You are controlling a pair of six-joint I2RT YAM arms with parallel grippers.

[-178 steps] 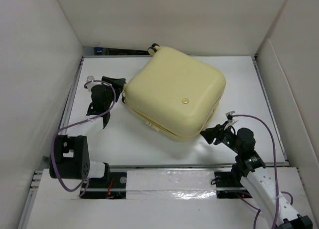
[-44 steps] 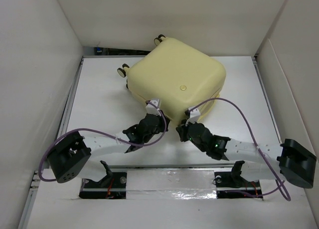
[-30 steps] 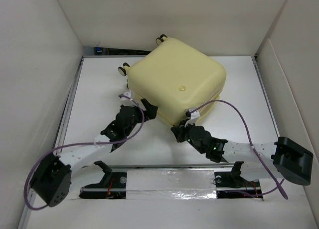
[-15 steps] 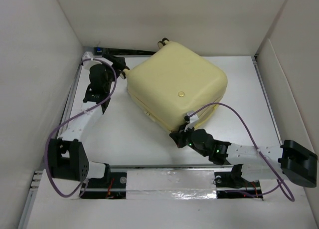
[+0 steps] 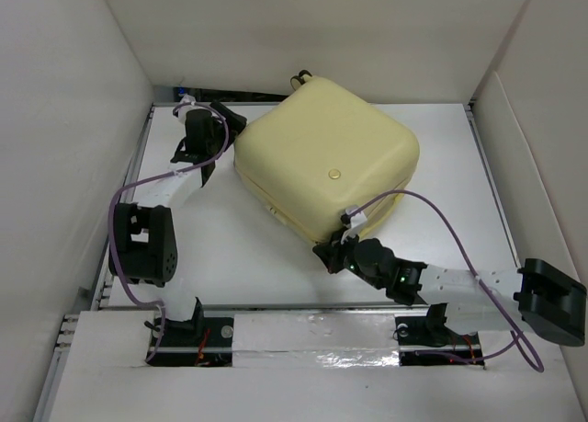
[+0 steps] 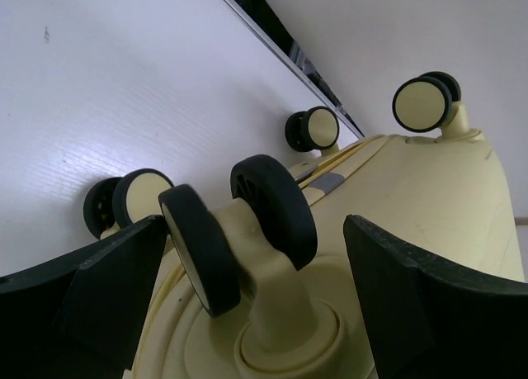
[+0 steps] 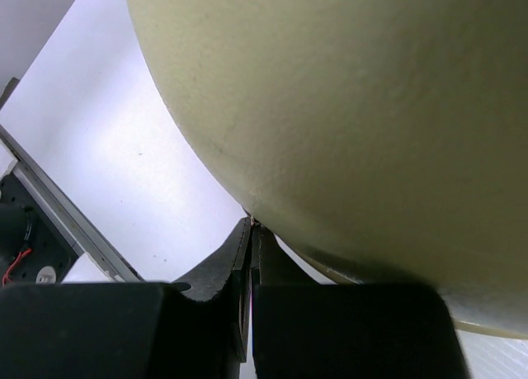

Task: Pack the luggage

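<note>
The pale yellow luggage (image 5: 326, 146) lies shut on the white table (image 5: 230, 247), one wheel (image 5: 300, 75) poking out at its far side. My left gripper (image 5: 223, 126) is at the luggage's far-left corner. In the left wrist view it (image 6: 256, 255) stands open, its fingers (image 6: 91, 296) on either side of a black-and-cream caster wheel (image 6: 272, 206) without touching it. My right gripper (image 5: 323, 255) is shut at the luggage's near corner. In the right wrist view its tips (image 7: 252, 228) meet under the shell (image 7: 371, 106) at the seam; whether anything is pinched there I cannot tell.
High white walls (image 5: 64, 119) close the table in on the left, back and right. A metal rail (image 5: 303, 335) runs along the near edge by the arm bases. Purple cables (image 5: 441, 211) loop over both arms. Other wheels (image 6: 421, 102) show at the luggage's end.
My left arm has folded back and its gripper has swung in to the luggage's wheel corner. The right gripper stays shut at the near corner. The luggage has barely moved.
</note>
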